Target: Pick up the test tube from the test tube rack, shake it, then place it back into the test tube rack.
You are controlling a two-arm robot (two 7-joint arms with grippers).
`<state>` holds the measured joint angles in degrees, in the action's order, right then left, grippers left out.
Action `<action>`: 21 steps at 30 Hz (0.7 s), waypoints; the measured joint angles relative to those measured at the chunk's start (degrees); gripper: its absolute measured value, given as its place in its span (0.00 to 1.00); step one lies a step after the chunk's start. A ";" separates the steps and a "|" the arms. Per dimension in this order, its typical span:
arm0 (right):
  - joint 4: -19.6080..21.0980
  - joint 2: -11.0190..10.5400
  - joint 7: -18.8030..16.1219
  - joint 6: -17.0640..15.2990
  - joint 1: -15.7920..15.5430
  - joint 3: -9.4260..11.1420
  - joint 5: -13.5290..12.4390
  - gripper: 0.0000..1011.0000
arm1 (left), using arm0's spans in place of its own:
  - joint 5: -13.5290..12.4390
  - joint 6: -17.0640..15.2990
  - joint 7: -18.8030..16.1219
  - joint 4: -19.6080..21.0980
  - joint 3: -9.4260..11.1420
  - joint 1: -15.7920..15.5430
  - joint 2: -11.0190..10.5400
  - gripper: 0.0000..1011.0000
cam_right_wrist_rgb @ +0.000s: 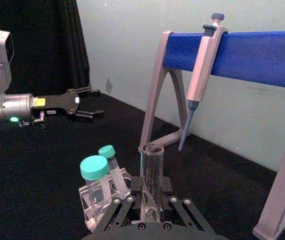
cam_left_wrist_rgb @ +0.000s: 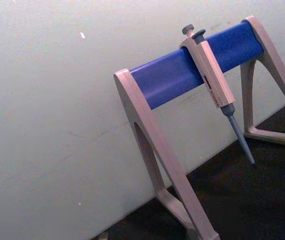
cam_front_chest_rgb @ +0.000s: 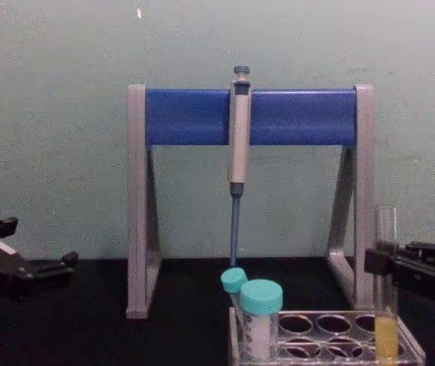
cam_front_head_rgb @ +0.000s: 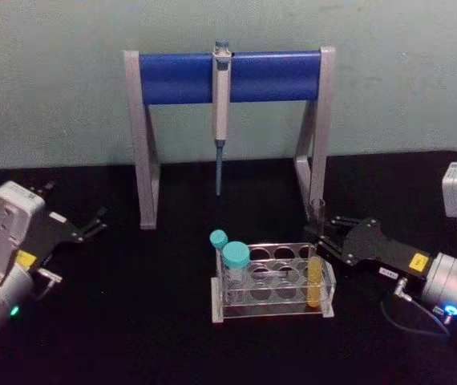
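Right gripper (cam_front_head_rgb: 322, 235) fingers bracket the test tube (cam_front_head_rgb: 316, 265) (seated upright in the test tube rack (cam_front_head_rgb: 272, 282)); grip contact cannot be confirmed. Left gripper (cam_front_head_rgb: 94, 224) parked, fingers spread.

Right arm: reaches in from the right side, silver wrist with a blue light, black linkage pointing left and slightly away. Right gripper (cam_front_head_rgb: 321, 233): fingers parted, one on each side of the test tube (cam_front_head_rgb: 316, 257) at its upper part; contact cannot be told. Left arm: at the left side, silver wrist with a green light. Left gripper (cam_front_head_rgb: 98, 222): fingers spread, holding nothing, pointing right.
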<state>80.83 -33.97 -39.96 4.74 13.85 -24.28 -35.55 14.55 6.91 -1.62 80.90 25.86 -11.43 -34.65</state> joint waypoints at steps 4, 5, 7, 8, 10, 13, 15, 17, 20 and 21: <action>-0.24 0.06 -0.01 -0.04 0.13 -0.11 0.12 0.23 | 0.00 0.00 0.00 0.00 0.00 0.00 0.00 0.99; -0.30 0.08 -0.01 -0.03 0.16 -0.12 0.13 0.23 | 0.00 0.00 0.00 0.00 0.00 0.00 0.00 0.99; -0.41 0.13 -0.01 -0.06 0.24 -0.16 0.19 0.23 | 0.00 0.00 0.00 0.00 0.00 0.00 0.00 0.99; -0.44 0.15 0.00 -0.08 0.26 -0.17 0.23 0.23 | 0.00 0.00 0.00 0.00 0.00 0.00 0.00 0.99; -0.60 0.23 0.01 -0.09 0.36 -0.22 0.32 0.23 | 0.00 0.00 0.00 0.00 0.00 0.00 0.00 0.99; -0.66 0.32 0.28 -0.18 0.39 -0.22 0.43 0.23 | 0.00 0.00 0.00 0.00 0.00 0.00 0.00 0.99; -0.66 0.33 0.28 -0.19 0.40 -0.22 0.43 0.23 | 0.00 0.00 0.00 0.00 0.00 0.00 0.00 0.99; -0.66 0.33 0.27 -0.20 0.39 -0.22 0.44 0.23 | 0.00 0.00 0.00 0.00 0.00 0.00 0.00 0.99; -0.66 0.32 0.25 -0.21 0.39 -0.22 0.44 0.23 | 0.00 0.00 0.00 0.00 0.00 0.00 0.00 0.99; -0.66 0.32 0.25 -0.21 0.39 -0.21 0.44 0.23 | 0.00 0.00 0.00 0.00 0.00 0.00 0.00 0.99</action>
<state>80.17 -33.65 -39.71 4.53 14.24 -24.49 -35.11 14.55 6.91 -1.62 80.90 25.86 -11.43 -34.65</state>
